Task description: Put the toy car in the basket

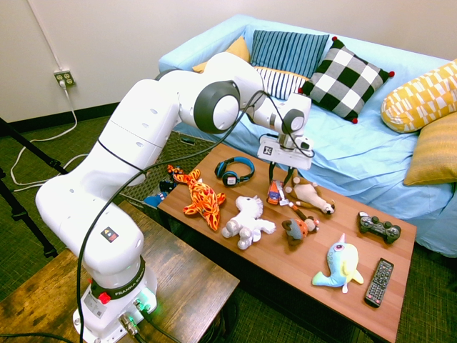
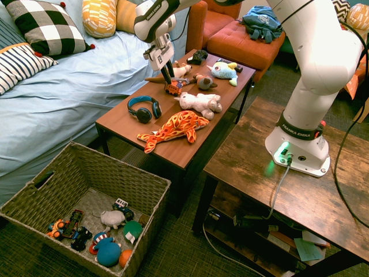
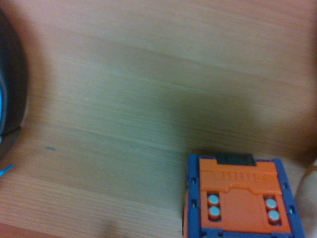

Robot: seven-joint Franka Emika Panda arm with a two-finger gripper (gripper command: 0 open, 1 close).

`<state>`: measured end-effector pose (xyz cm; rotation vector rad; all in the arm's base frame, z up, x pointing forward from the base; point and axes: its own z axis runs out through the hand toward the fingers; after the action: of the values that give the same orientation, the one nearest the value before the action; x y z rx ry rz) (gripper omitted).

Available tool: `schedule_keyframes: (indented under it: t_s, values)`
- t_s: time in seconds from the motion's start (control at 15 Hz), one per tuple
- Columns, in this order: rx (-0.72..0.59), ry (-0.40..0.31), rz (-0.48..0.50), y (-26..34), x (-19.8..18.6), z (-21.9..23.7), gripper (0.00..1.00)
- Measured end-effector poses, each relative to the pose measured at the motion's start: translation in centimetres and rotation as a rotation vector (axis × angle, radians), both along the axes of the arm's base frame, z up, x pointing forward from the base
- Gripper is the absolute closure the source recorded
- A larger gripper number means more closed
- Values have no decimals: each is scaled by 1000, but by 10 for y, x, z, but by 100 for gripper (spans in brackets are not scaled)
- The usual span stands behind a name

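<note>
Toy car [image 1: 274, 193], orange with blue trim, pinched in the gripper [image 1: 277, 183] over the bench [image 1: 300, 264] between headphones [image 1: 235, 171] and plush dog [image 1: 311, 195], apparently for carrying to the floor basket [image 2: 147, 179]; which end points up, if either, is unclear.

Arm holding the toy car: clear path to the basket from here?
Probably yes. The hand is shut on the toy car above the table; the basket sits open-topped on the floor past the table end.
</note>
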<state>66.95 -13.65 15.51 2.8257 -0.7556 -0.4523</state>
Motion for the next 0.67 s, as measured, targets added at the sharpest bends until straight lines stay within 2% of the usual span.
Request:
schedule_keyframes:
  t_s: [0.2, 0.33, 0.53, 0.67]
  values:
    - [7, -48, 16, 14, -13, 38, 100]
    - [-3, -93, 65, 57, -19, 80, 100]
    - [-41, -143, 167, 180, -48, 134, 100]
    - [-64, -149, 221, 289, -97, 148, 100]
